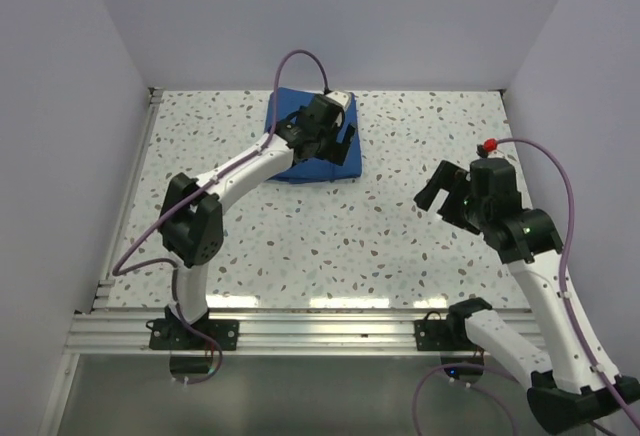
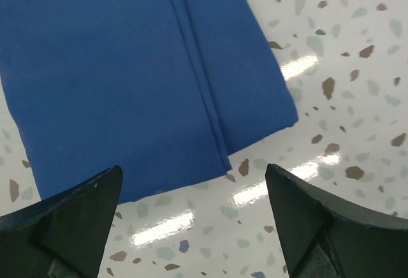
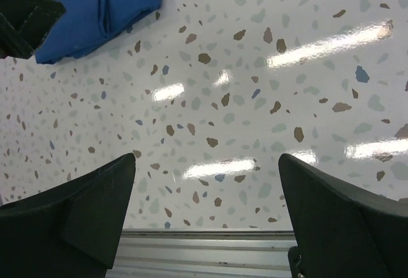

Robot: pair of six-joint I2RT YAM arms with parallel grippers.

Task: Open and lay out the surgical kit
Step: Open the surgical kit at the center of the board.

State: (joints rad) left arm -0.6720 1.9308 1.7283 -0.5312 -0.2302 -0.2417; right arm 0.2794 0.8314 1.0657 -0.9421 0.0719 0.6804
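**Item:** royal-blue folded cloth wrap [image 2: 115, 67], closed, on the speckled table [image 2: 344, 67].
**Position:** just ahead of the left pincer [image 2: 193, 171], jaws spread. Well apart from the right pincer [image 3: 207, 157], likewise spread.
**Handling:** soft, light, probably slippery; take it by the overlapping flap edge.
**Views:** the left wrist view shows that seam. The top view masks it under the left pincer.

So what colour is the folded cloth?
The cloth is plain blue, clearest in the left wrist view.

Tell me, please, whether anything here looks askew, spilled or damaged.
Nothing stands out: the blue cloth wrap lies folded flat on the table, untorn; the left gripper and right gripper are open, empty.
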